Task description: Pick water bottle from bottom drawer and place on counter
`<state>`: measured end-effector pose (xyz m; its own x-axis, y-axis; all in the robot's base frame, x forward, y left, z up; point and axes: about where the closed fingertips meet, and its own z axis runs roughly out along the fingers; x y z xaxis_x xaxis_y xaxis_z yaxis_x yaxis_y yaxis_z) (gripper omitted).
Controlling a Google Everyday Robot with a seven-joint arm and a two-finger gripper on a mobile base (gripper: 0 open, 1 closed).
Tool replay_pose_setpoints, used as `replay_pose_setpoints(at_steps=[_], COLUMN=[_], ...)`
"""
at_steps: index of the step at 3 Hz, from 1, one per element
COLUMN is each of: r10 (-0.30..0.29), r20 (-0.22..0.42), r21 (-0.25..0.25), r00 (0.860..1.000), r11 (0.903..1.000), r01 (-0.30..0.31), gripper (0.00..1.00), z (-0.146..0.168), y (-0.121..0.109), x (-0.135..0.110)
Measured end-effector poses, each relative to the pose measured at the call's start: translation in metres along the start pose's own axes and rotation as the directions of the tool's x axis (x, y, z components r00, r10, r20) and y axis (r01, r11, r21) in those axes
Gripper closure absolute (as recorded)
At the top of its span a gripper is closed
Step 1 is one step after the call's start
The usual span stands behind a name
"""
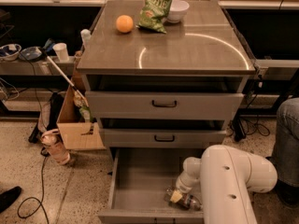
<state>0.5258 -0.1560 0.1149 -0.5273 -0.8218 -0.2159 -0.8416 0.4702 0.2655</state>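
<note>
The bottom drawer (140, 190) is pulled out, showing its plain grey tray. Lying in its front right part is the water bottle (189, 201), small, clear and crinkled. My white arm reaches down into the drawer from the lower right, and the gripper (176, 196) sits right at the bottle's left end, touching or nearly touching it. The arm hides part of the bottle. Above the drawers, the counter (187, 50) is a brushed-steel top with a shiny arc mark.
An orange (124, 24), a green chip bag (155, 10) and a white bowl (177, 10) stand at the counter's back. Left of the cabinet are a cardboard box (77, 125), a pinkish bottle (57, 148) and floor cables. A person's leg in grey jeans is at right.
</note>
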Motion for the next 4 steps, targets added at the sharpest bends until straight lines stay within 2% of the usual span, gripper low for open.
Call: replay_pose_setpoints(at_steps=[1,2,3,4], r10=[0.012,0.022,0.014,-0.019], r20=[0.018,0.052,0.063,0.103], r21=[-0.005,0.008,0.018,0.005], r00=[1.000,0.998,0.998,0.994], r11=[0.9999,0.9997,0.9997,0.9998], r01=[-0.012,-0.023,-0.015,0.019], gripper=[1.00,1.00,1.00,1.00], z=[-0.016,-0.063,-0.095,-0.134], y=[0.005,0.018,0.031,0.048], x=[0.002,0.009,0.012,0.005])
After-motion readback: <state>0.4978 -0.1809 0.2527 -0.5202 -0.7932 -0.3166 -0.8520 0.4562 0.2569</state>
